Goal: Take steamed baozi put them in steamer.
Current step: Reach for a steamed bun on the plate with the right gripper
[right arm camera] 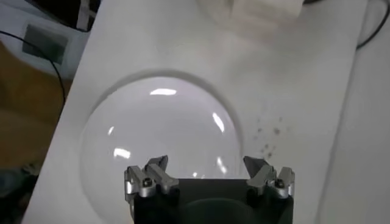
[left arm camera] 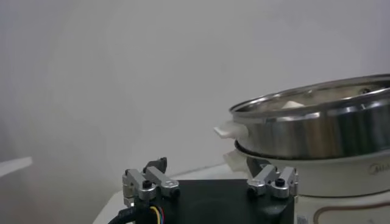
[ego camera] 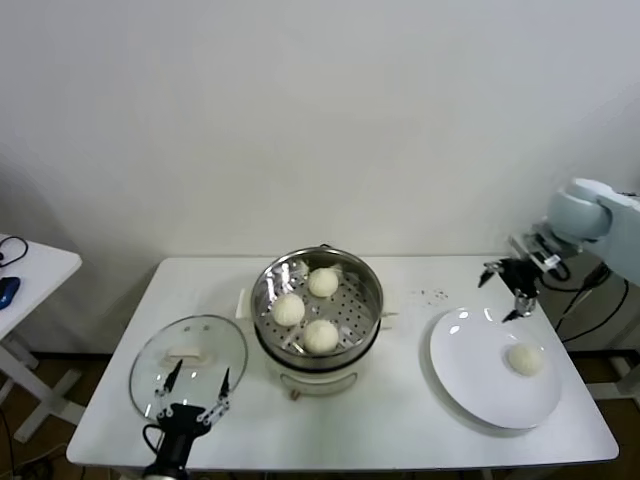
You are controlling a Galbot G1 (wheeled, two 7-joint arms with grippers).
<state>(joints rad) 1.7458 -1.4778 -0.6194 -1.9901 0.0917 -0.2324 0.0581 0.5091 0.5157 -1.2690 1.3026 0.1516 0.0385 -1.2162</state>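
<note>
We note three steamed baozi in the steamer, one on the plate; right gripper and left gripper both spread, empty.

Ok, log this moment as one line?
steamer: three baozi inside | plate: one bun | right gripper: open above plate edge | left gripper: open over lid

Head overhead; left wrist low beside steamer; right wrist above plate.

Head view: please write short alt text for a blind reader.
Three baozi sit in the steamer; a fourth remains on the white plate. The open right gripper hovers beyond the plate, the open left gripper over the glass lid.
</note>
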